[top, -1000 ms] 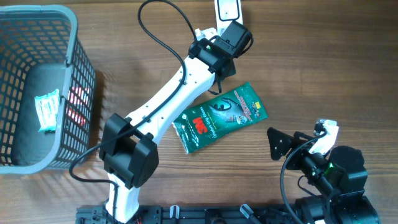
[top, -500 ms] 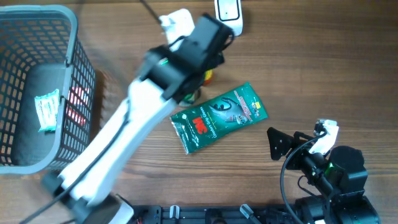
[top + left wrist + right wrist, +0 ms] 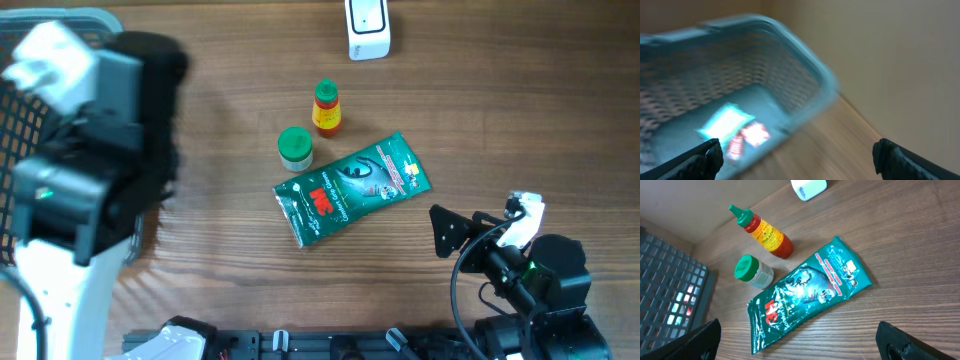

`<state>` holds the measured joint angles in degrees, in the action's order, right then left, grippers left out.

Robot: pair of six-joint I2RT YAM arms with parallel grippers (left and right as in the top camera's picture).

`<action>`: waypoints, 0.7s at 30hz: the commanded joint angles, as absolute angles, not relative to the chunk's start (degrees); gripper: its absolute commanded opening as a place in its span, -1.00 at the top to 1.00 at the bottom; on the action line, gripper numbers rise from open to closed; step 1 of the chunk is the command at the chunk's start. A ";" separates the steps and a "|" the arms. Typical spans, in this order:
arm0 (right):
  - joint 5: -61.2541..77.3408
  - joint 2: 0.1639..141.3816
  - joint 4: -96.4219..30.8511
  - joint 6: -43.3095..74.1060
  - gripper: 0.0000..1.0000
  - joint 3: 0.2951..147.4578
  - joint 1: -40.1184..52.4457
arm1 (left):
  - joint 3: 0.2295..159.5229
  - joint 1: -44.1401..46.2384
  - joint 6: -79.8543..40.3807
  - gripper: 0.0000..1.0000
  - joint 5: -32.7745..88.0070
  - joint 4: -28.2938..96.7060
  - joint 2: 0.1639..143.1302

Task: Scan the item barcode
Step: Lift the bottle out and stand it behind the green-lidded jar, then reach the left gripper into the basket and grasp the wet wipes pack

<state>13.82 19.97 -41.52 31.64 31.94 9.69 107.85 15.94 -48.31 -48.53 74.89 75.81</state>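
A green packet (image 3: 350,188) lies flat in the middle of the wooden table, also in the right wrist view (image 3: 807,292). Just behind it lie a red sauce bottle (image 3: 326,108) with a green cap and a small green-lidded jar (image 3: 295,147). The white scanner (image 3: 367,25) stands at the far edge. My left gripper (image 3: 800,156) is open and empty, hanging blurred above the blue-grey basket (image 3: 805,65). My right gripper (image 3: 800,340) is open and empty, near the table's front right (image 3: 480,225), short of the packet.
The left arm (image 3: 90,150) looms large and blurred over the left side, hiding most of the basket (image 3: 60,14). A pale packet (image 3: 725,122) lies on the basket's floor. The bottle (image 3: 762,232) and jar (image 3: 752,271) stand close together.
The left arm has swung up and left, away from the bottle and jar and over the basket, and its jaws have opened wide. The right arm has not moved.
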 commanded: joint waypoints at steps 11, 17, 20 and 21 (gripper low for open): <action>12.88 19.66 -41.28 31.90 -1.00 31.99 9.67 | 107.90 -28.60 -43.00 -1.00 -21.52 75.64 83.94; 12.88 19.66 -41.28 31.90 -1.00 31.99 9.67 | 107.85 -35.22 -28.36 -1.00 -11.11 73.52 93.97; 12.88 19.66 -41.28 31.92 -1.00 31.99 9.67 | 107.83 -36.71 -19.20 -1.00 -5.23 73.41 98.80; 12.88 19.66 -41.28 31.90 -0.99 31.99 9.67 | 107.81 -37.10 -16.78 -1.00 -4.05 73.56 100.25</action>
<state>13.82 19.97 -41.54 31.64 31.94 9.69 107.85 -35.68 -30.52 -13.37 73.41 96.05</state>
